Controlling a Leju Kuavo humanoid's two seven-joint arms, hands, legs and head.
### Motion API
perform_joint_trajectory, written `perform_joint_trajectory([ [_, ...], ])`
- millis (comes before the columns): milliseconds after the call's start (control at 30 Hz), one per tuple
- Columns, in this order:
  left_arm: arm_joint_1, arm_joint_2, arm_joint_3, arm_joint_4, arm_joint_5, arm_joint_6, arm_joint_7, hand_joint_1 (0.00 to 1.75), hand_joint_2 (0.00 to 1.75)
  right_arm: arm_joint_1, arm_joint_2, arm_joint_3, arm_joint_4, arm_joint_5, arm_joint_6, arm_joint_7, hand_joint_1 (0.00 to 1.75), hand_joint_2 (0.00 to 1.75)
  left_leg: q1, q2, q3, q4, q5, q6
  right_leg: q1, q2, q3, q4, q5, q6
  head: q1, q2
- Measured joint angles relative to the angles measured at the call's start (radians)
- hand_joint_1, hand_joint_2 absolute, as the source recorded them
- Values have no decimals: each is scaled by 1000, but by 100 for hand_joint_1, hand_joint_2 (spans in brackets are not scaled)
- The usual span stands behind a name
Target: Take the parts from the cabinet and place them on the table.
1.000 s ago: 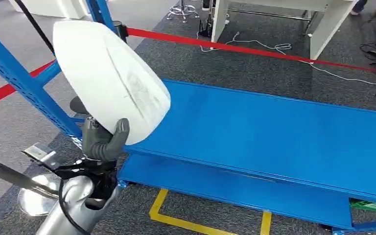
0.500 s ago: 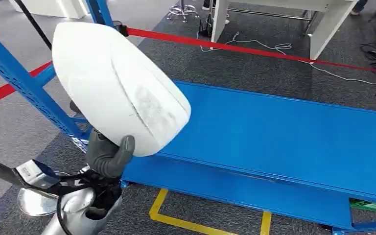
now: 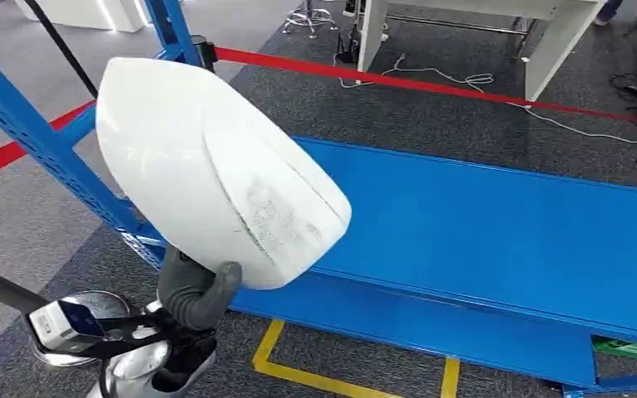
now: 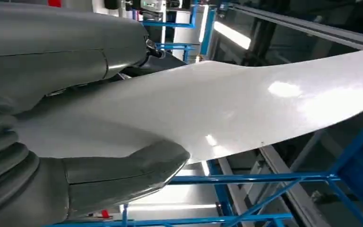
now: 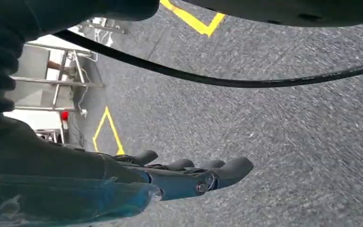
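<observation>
Silver arm (image 3: 137,373), black cables, grey ribbed cover, dark fingers (image 5: 189,177).

Glossy smooth white plastic part (image 3: 216,166); painted blue metal shelf (image 3: 498,224); rough grey carpet (image 3: 431,108).

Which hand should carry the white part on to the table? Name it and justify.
Left. The left hand already grips the white part at its lower edge, lifted above the blue shelf. The right hand hangs over the grey floor, holding nothing.

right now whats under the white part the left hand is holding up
Below the white part lie the blue shelf and grey floor. The left hand grips its lower edge; the shelf's near-left corner is covered.
</observation>
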State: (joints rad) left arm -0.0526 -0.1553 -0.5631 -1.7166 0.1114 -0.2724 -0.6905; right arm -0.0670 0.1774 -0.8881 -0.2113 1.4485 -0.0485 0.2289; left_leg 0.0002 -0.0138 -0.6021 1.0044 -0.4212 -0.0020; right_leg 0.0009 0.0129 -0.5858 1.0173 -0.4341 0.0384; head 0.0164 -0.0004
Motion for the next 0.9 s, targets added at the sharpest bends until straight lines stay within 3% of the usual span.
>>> perform_joint_trajectory([
  [33,2,0,1,0,-7,1,-2,175,175,0,0,0,0,11,-15,-27,0,175,0,0,0,0,0,0,0,0,0,0,0,0,0,0],
  [133,30,2,15,-10,-30,1,-5,175,175,7,-2,19,0,31,-40,-197,0,175,0,0,0,0,0,0,0,1,0,0,0,0,0,0],
  [200,45,2,34,-19,-43,-12,-6,175,175,9,-8,21,0,30,-30,-241,0,175,0,0,0,0,0,0,0,0,0,0,0,0,0,0],
  [467,59,2,72,-27,-55,-25,-7,175,175,15,-17,27,-1,35,-39,-275,0,175,0,0,0,0,0,0,0,1,0,0,0,0,0,0],
  [633,59,1,80,-28,-56,-29,-7,175,175,15,-16,46,-1,50,-70,-251,0,175,0,0,0,0,0,0,0,0,0,0,0,0,0,0],
  [900,60,0,91,-30,-55,-29,-7,175,175,14,-15,47,0,46,-62,-196,0,175,-4,0,-1,1,-3,4,-4,0,0,-2,0,2,0,0],
])
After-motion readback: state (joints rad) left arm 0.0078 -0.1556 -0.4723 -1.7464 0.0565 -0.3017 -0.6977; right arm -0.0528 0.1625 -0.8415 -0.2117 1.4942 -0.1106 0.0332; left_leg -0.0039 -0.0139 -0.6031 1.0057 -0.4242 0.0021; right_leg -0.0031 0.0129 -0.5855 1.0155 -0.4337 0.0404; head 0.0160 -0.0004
